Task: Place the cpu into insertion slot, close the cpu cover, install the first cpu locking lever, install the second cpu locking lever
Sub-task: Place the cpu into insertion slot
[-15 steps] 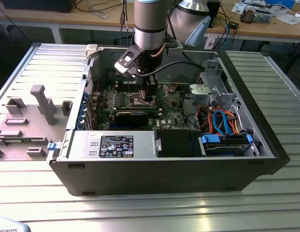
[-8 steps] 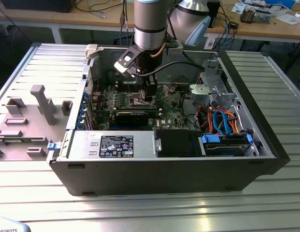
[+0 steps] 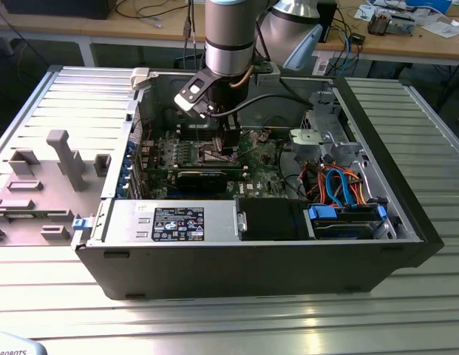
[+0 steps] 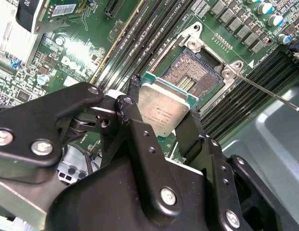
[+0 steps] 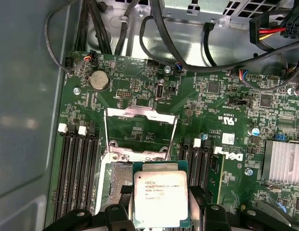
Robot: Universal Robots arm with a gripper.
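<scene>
while hand [image 4: 161, 109] clamps cpu [image 4: 164, 114] by two edges | cpu hovers above insertion slot [image 4: 200, 72]

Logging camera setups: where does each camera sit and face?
Exterior view: off the arm, looking down into the computer case; arm shows.
First wrist view: on the arm, facing the open cpu cover; gripper shows.
Second wrist view: on the arm, facing the insertion slot past the gripper.
Both wrist views share the gripped cpu.

cpu [image 5: 161, 199] over insertion slot [image 5: 117, 177], cpu cover [image 5: 139, 112] beside
</scene>
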